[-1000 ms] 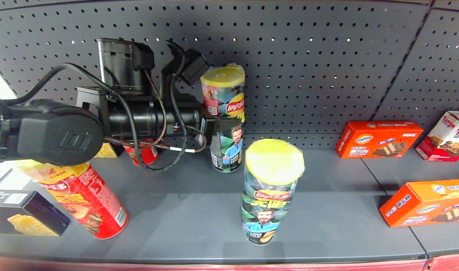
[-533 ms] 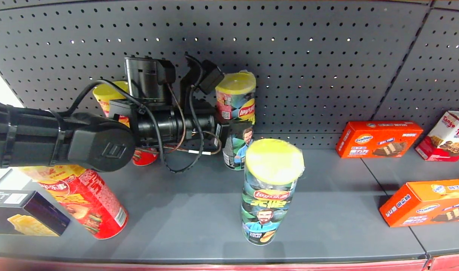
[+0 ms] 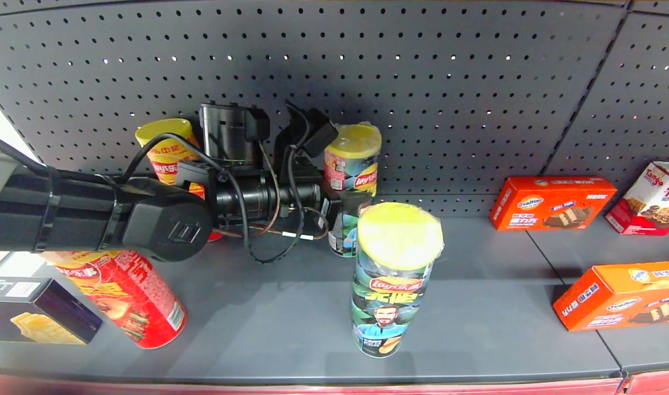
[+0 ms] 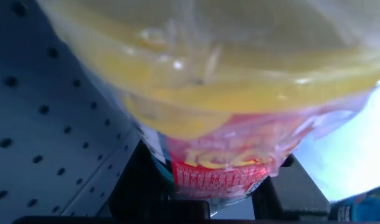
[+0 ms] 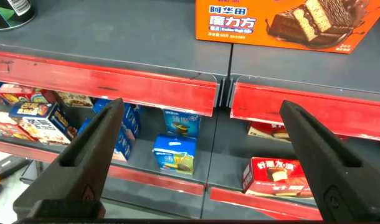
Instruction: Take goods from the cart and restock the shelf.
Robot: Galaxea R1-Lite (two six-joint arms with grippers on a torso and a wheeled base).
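My left gripper is shut on a green chip can with a yellow lid, held upright at the back of the grey shelf near the pegboard. In the left wrist view that can's lid is very close, with dark fingers on either side of it. A second green chip can stands just in front of it, nearer the shelf's front edge. My right gripper is open and holds nothing, in front of the lower shelves.
A red chip can leans at the front left beside a dark box; another red can stands behind my left arm. Orange boxes lie to the right. Lower shelves hold small boxes.
My left arm has carried the green can to the right and downward, closer to the front can. The red can behind the arm has come into sight.
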